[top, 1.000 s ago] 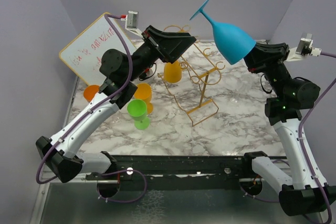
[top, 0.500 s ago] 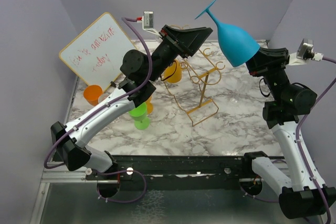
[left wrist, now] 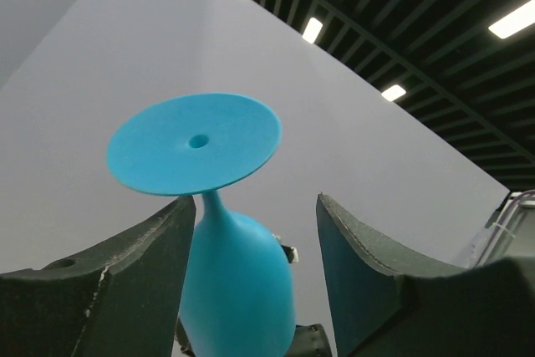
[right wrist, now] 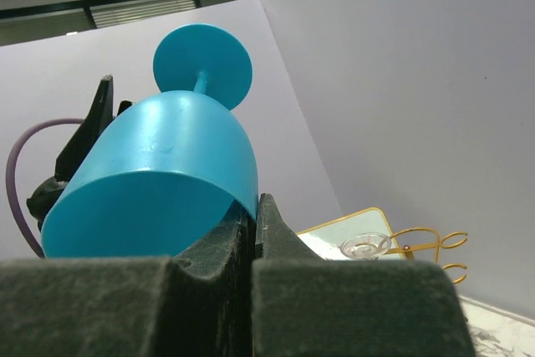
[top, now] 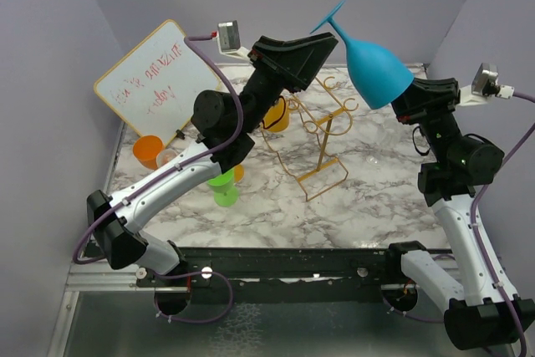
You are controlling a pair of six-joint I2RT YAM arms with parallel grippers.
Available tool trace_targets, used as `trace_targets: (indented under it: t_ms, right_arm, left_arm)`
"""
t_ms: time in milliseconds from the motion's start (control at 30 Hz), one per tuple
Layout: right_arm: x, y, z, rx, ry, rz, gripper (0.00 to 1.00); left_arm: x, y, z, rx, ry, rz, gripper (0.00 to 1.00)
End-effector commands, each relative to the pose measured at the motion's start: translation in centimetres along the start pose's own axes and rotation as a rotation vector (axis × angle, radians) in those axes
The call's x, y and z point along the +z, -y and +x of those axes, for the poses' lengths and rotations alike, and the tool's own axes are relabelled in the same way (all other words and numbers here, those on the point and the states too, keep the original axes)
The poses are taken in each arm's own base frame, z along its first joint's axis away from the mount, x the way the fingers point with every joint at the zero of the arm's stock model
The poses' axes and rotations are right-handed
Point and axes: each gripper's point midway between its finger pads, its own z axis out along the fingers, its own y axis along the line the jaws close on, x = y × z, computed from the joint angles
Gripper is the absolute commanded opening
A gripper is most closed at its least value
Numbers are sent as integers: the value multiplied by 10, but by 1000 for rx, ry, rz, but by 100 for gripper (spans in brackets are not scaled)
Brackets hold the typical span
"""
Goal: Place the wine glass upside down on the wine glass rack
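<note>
The blue wine glass (top: pixel 376 68) is held high in the air, tilted, with its foot up and to the left. My right gripper (top: pixel 411 96) is shut on the rim of its bowl, as the right wrist view shows (right wrist: pixel 255 202). My left gripper (top: pixel 322 43) is open and raised beside the glass's stem. In the left wrist view the foot (left wrist: pixel 194 144) and stem stand between the open fingers, close to the left finger (left wrist: pixel 142 248); I cannot tell if they touch. The gold wire wine glass rack (top: pixel 322 135) stands on the table below and between the arms.
An orange glass (top: pixel 276 114) hangs on the rack's left side. A green glass (top: pixel 221 181) and an orange glass (top: pixel 236 171) stand left of the rack, and an orange cup (top: pixel 146 150) by the whiteboard (top: pixel 155 77). Purple walls close in on three sides.
My left arm has risen and swung right, bringing its open gripper up to the glass's stem. My right gripper has shifted slightly with the glass still in it.
</note>
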Motion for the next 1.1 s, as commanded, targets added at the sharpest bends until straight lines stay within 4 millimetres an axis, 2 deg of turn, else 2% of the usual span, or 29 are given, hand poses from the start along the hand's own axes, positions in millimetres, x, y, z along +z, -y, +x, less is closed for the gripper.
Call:
trace_targets:
  t_ms: [0, 200, 333, 433, 500, 800, 1067]
  right_arm:
    - [-2, -15, -1, -8, -7, -60, 1]
    - [-4, -20, -2, -11, -3, -74, 1]
    - [-5, -23, -3, -18, -4, -79, 1]
    - [-5, -21, 0, -18, -15, -78, 0]
    - [-6, -19, 2, -17, -20, -73, 1]
    - [-8, -17, 8, -2, -40, -76, 0]
    - [-7, -15, 10, 25, -40, -79, 1]
  left_arm:
    - [5, 13, -2, 8, 53, 73, 62]
    - [8, 3, 2, -6, 71, 38, 61]
    - [9, 3, 5, -11, 66, 40, 60]
    - [11, 7, 7, -16, 59, 55, 52]
    - [13, 10, 8, -18, 56, 65, 43]
    - [17, 25, 5, 11, 59, 101, 18]
    - [16, 22, 23, -13, 8, 115, 19]
